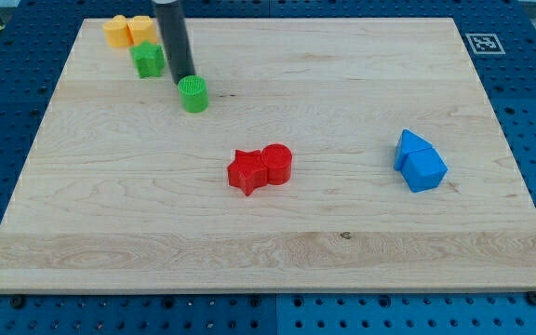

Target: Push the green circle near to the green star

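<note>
Resting on the wooden board (pixel 277 233) near its top-left corner, my tip (pixel 183 81) is sitting at the end of a straight dark rod (pixel 173 37) that is coming down from the view's top; it is a plain rod end with nothing to spread or pinch, so it is holding nothing. Just to the tip's lower right, the green circle (pixel 194 94) is standing touching it or very nearly so; I cannot tell which. To the tip's upper left, the green star (pixel 148 60) is lying near, just left of the rod's line. Further up and left of the tip, two orange-yellow blocks (pixel 127 30) are sitting pressed together just above the star. Well down and to the right of the tip, a red star (pixel 246 171) and a red cylinder (pixel 276 164) are touching each other. Far right of the tip, two blue blocks (pixel 420 161) are huddling together. At the board's top-right corner a black-and-white square marker (pixel 481 43) is showing; no readable writing appears on it.
</note>
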`<state>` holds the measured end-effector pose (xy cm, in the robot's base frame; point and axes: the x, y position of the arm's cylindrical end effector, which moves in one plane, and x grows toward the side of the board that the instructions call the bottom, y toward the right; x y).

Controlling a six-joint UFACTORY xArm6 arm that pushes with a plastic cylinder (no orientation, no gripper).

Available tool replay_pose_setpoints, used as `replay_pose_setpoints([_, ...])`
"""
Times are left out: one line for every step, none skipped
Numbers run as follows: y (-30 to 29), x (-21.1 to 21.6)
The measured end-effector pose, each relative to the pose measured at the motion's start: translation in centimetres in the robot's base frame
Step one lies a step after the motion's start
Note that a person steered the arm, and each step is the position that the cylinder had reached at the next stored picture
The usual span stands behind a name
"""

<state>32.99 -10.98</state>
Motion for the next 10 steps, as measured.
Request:
replay_pose_setpoints([3.5,0.0])
replay_pose_setpoints([5.5,1.3])
replay_pose_setpoints([4.2,4.7])
replay_pose_setpoints([3.4,6.0])
replay_pose_setpoints([1.9,6.0])
replay_pose_setpoints([-1.1,6.0])
replay_pose_setpoints([-1.6,4.9])
replay_pose_setpoints([-1.6,4.1])
replay_pose_setpoints([-1.7,3.3])
replay_pose_setpoints([-1.9,2.2])
